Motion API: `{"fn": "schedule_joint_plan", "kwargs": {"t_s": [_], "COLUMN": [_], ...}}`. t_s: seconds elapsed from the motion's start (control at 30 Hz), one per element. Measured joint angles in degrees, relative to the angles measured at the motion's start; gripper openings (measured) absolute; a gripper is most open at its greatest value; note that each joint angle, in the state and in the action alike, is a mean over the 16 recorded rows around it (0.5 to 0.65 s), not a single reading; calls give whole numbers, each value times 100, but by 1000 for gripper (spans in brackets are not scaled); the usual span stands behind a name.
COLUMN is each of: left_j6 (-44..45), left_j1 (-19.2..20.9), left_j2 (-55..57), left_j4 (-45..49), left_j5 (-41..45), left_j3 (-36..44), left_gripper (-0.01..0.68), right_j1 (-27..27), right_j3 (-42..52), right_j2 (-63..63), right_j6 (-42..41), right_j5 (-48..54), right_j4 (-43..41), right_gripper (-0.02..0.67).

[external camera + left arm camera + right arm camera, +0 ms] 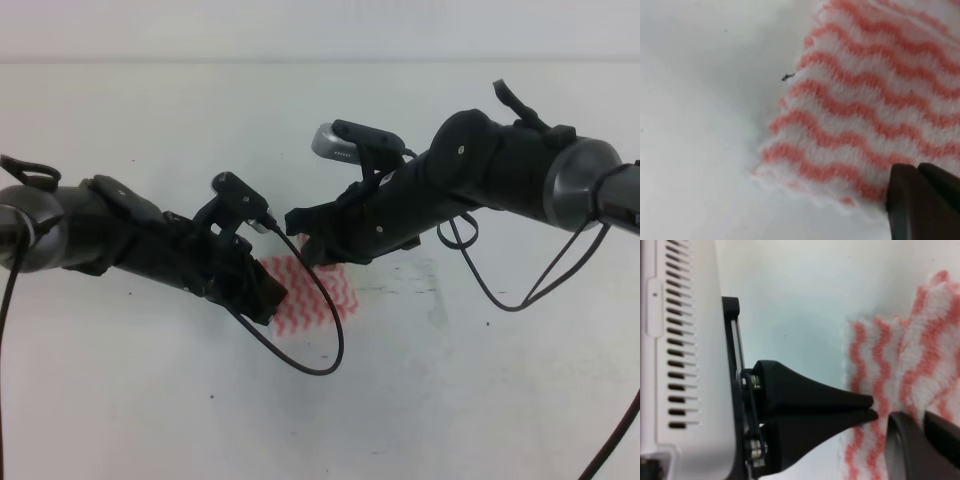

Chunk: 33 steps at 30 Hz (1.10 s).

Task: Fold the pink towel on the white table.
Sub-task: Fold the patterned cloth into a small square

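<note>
At the middle of the large plain white bench (pixel 480 400), under both arms: thin rectangular pink-and-white zigzag-striped towel (pixel 318 292), lying mostly flat, far smaller than the surface around it. Partly hidden in the high view by the two black arms meeting over it from left and right.

Left end effector (pixel 871 408): narrow, black fingers pressed together on the towel's left edge, apparently pinching the cloth at or near a corner. Seen from the right wrist with the white vented camera housing (pixel 685 340) behind it.

Right end effector (pixel 921 421): fingers drawn close together over the striped cloth just right of the left one. Cannot tell whether any cloth is caught between them, since the tips are blurred and cut by the frame edge.

Judged step: taking hold of one edge, ready to begin a fold. Cannot tell from these views whether the towel is one layer or already doubled.

Next move, as a judgement: needs a firm pinch at both points on the same edge, then an even lift and a carry across to the opposite edge, keeping the two holds level so the layers meet squarely. Risk of tugging the cloth askew with only one side gripped.

No containers in view; nothing held in anything.
</note>
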Motion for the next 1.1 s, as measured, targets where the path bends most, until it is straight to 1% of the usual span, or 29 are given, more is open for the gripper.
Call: {"fn": "schedule_joint_plan", "kwargs": {"t_s": [1.1], "left_j6": [11], "left_j1": [-2], "left_j2": [-4], "left_j4": [-16], "left_j5": [0], "left_j3": [-2], "left_gripper": [0], "right_j1": [74], "right_j3": [-6], "right_j2": [111], "right_j6": [-107], "right_j5": [56], "right_j4": [62], "right_gripper": [-1]}}
